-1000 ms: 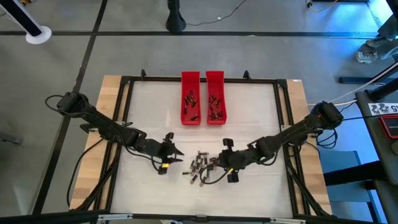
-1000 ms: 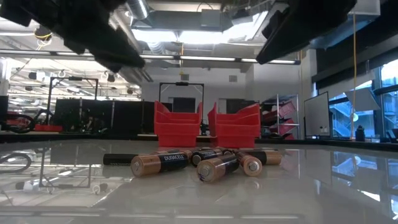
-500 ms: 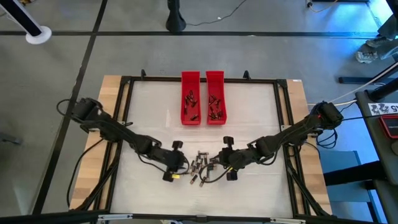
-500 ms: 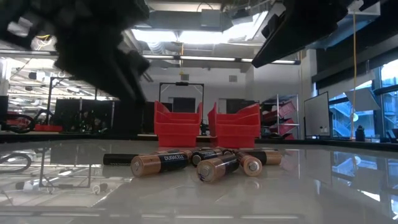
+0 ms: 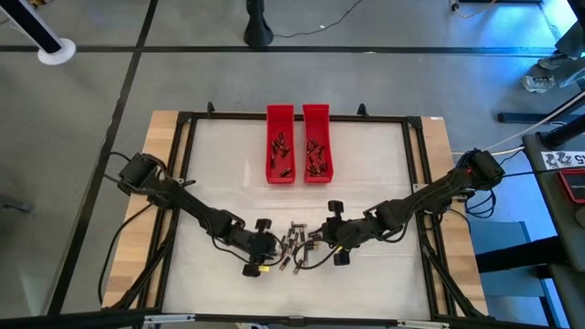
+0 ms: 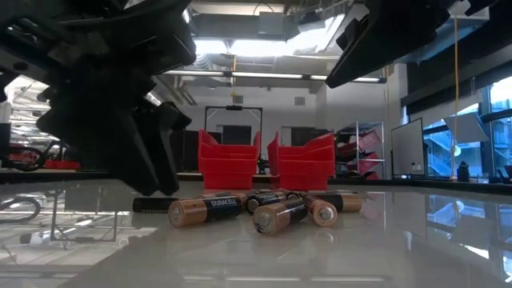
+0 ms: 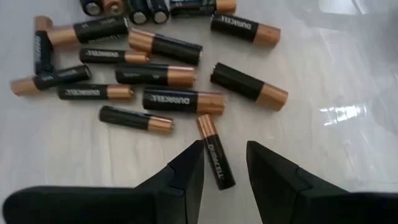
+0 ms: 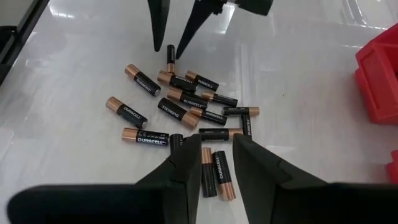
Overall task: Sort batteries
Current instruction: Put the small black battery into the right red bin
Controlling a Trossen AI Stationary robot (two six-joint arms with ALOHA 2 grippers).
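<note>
1. Down near the front of the table (image 5: pixel 219 174), a loose pile of batteries (image 5: pixel 294 245) lies between the two arms, black cylinders with copper ends lying on their sides at all angles.
2. From the left, the left gripper (image 5: pixel 262 258) sits at the pile's left edge, low over the tabletop.
3. Its own wrist view shows the fingers (image 7: pixel 186 180) apart, straddling one battery (image 7: pixel 215 152) that points away from the camera, copper end farthest; neither finger visibly touches it.
4. Just beyond that battery lie about a dozen more (image 7: pixel 155 71), several side by side and some touching.
5. From the right, the right gripper (image 5: pixel 335 245) hovers at the pile's right edge with its fingers (image 8: pixel 184 168) apart; two batteries (image 8: pixel 216 174) lie side by side in the gap between them.
6. At table level, the left arm's dark mass stands low just left of the nearest batteries (image 6: pixel 256 210), while the right arm stays high.
7. Two red trays (image 5: pixel 298 144) stand side by side at the back of the table, well apart from the pile, each holding a scatter of batteries (image 5: pixel 281 151).
</note>
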